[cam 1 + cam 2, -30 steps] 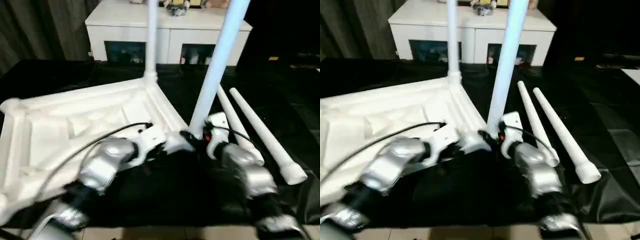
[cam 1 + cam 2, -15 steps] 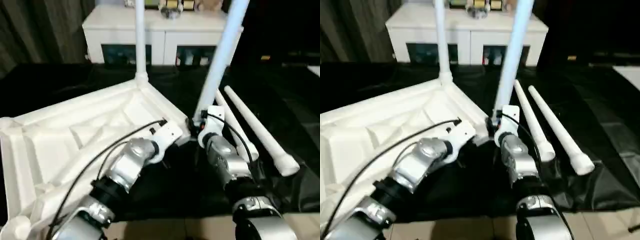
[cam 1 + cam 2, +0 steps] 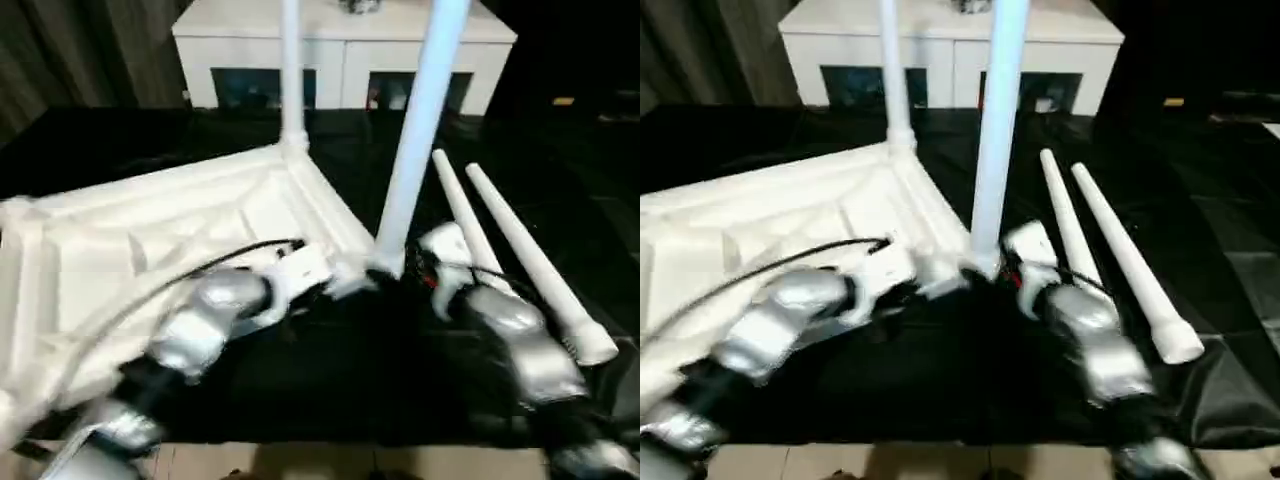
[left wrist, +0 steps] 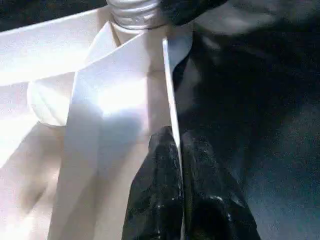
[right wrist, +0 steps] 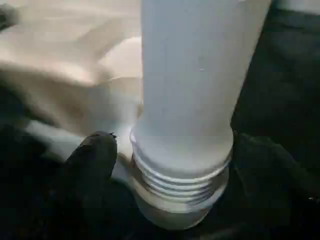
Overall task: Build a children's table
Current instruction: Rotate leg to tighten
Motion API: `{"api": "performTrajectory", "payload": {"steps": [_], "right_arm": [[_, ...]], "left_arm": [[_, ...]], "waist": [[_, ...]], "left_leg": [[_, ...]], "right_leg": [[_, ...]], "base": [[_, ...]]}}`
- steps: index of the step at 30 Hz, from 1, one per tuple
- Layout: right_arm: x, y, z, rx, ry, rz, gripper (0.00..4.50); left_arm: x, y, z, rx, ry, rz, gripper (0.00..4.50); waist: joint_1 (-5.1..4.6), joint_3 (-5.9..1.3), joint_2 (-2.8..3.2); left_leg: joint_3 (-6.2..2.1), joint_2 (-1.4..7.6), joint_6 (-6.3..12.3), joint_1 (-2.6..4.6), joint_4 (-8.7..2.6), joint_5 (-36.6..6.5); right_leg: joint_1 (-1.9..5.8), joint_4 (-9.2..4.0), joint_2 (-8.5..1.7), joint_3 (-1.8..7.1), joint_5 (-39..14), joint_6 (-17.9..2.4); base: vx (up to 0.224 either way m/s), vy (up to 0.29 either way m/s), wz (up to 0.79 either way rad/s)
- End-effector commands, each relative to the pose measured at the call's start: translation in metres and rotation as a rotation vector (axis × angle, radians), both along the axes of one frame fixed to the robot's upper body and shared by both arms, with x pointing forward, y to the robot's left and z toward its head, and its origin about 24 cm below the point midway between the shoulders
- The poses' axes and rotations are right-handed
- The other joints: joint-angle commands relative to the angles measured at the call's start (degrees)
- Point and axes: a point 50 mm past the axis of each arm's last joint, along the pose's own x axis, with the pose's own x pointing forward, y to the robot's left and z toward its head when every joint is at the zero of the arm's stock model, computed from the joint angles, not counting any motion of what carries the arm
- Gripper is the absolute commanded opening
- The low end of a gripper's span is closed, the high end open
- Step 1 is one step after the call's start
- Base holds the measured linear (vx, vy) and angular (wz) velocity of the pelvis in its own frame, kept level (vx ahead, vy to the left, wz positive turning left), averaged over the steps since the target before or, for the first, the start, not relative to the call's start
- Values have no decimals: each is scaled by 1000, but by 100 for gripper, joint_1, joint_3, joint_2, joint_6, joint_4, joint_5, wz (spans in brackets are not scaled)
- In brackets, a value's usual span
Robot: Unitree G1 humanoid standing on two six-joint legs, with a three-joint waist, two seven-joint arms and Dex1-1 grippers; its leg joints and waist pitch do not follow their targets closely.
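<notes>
White tabletop (image 3: 150, 250) upside down at frame left, rim pinched by left gripper (image 4: 176, 150); right gripper (image 5: 175, 165) spread around threaded leg (image 3: 415, 130) at center, not clamped.

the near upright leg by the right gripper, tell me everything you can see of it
The near upright leg is a long round white tube, plastic by its look, standing slightly tilted at the near corner socket of the upside-down table top. Its base has screw threads, part still exposed above the socket. The right gripper stands open around that base, a finger beside the threads.
</notes>
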Motion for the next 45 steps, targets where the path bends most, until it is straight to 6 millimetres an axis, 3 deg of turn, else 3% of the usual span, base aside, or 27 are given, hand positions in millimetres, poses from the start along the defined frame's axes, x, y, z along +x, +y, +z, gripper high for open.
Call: {"api": "performTrajectory", "payload": {"steps": [1, 4, 6, 13, 16, 23, 29, 32, 34, 35, 36, 37, 39, 41, 43, 45], "right_arm": [[-6, 7, 10, 31, -9, 119, 385], [-11, 2, 13, 11, -6, 183, 385], [-10, -1, 14, -1, -8, 179, 385], [-10, -6, 9, -78, 17, 220, 368], [-12, -8, 8, -81, 30, 233, 331], [-13, -12, 7, -84, 40, 230, 275], [-11, -13, 5, -69, 54, 200, 269], [3, -11, -5, -60, 76, 7, 269], [9, -8, -10, -55, 94, -90, 268], [16, -5, -16, -48, 114, -213, 267], [21, -2, -20, -41, 131, -316, 267], [25, 1, -25, -38, 150, -417, 267], [31, 12, -32, -18, 187, -575, 267], [39, 36, -31, 28, 181, -669, 267], [42, 43, -28, 43, 162, -677, 267], [45, 52, -24, 83, 140, -679, 267]], "left_arm": [[-14, -10, -5, 12, 54, -150, 0], [-17, -4, 0, -19, 88, -171, 0], [-16, -2, 0, -9, 79, -167, 0], [-14, 3, 1, 0, 66, -163, 0], [-14, 4, 1, 0, 68, -164, 0], [-15, 6, 0, 4, 70, -163, 0], [-13, 7, -1, 10, 67, -148, 0], [-5, 7, -5, 15, 52, -45, 0], [2, 4, -6, 4, 38, 30, 0], [9, 1, -6, -7, 24, 121, 0], [15, -3, -6, -15, 14, 190, 0], [21, -7, -6, -20, 5, 262, 0], [30, -18, -4, -37, -19, 370, 0], [37, -35, -3, -63, -51, 434, 0], [38, -38, -2, -66, -60, 443, 0], [41, -40, -2, -55, -93, 462, 0]], "waist": [[9, -415, 2], [31, -427, -1], [52, -416, -14], [80, -386, -46], [79, -396, -62], [80, -416, -57], [82, -411, -63], [68, -392, -50], [14, -383, -47], [-2, -380, -66], [-46, -355, -60], [-89, -358, -66], [-102, -369, -69], [-116, -366, -56], [-136, -369, -37], [-134, -386, -35]], "left_leg": [[41, 108, 432, -22, -386, -1443], [76, 116, 466, 19, -359, -1226], [97, 124, 451, 43, -356, -1247], [106, 110, 257, 66, -366, -1614], [96, 109, 280, 27, -360, -1459], [108, 98, 348, 29, -331, -1214], [110, 94, 341, 30, -329, -1271], [108, 86, 278, 33, -346, -1387], [86, 65, 72, 51, -364, -1656], [80, 72, 46, 62, -372, -1728], [87, 54, -34, 83, -362, -1887], [58, 48, -95, 87, -367, -2035], [49, 39, -101, 76, -367, -2035], [50, 11, -109, 140, -341, -2244], [26, 6, -64, 138, -347, -2426], [28, 11, 16, 124, -366, -2403]], "right_leg": [[343, -386, -182, 253, -1395, -1079], [334, -326, -177, 263, -979, -1321], [325, -330, -178, 272, -1017, -1366], [299, -414, -187, 290, -1919, -1027], [322, -384, -185, 306, -1806, -1006], [324, -335, -146, 346, -1409, -1135], [325, -348, -148, 345, -1550, -1116], [303, -376, -141, 338, -1781, -1060], [290, -422, -144, 316, -2324, -897], [284, -442, -141, 313, -2417, -858], [228, -459, -139, 318, -2642, -813], [248, -486, -144, 297, -2905, -711], [239, -520, -150, 289, -2955, -613], [174, -580, -134, 260, -3172, -525], [186, -634, -130, 207, -3252, -379], [212, -639, -132, 201, -3030, -387]], "base": [[0, 0, 0], [0, 0, 0], [0, 0, 0], [0, 0, 0], [0, 0, 0], [0, 0, 0], [0, 0, 0], [0, 0, 0], [0, 0, 0], [0, 0, 0], [0, 0, 0], [0, 0, 0], [0, 0, 0], [0, 0, 0], [0, 0, 0], [0, 0, 0]]}}
